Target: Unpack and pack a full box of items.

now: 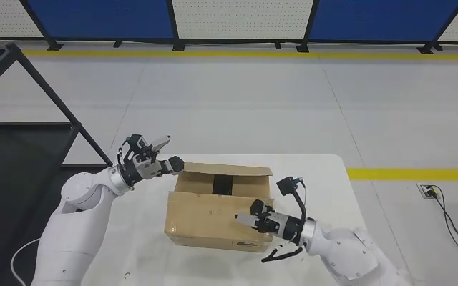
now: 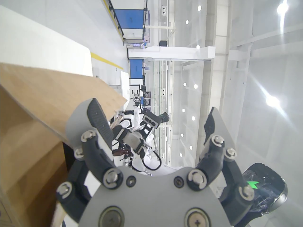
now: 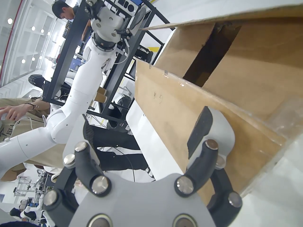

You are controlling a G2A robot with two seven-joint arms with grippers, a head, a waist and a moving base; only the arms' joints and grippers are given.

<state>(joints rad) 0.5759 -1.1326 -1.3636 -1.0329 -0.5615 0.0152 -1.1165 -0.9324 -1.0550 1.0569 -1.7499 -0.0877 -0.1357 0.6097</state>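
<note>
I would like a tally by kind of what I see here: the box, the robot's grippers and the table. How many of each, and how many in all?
cardboard box: 1
grippers: 2 (left gripper, right gripper)
table: 1
Total: 4

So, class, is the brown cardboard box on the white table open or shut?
Partly open. The brown cardboard box shows a dark gap between its two top flaps, and the far flap stands raised. Contents: cannot tell.
</note>
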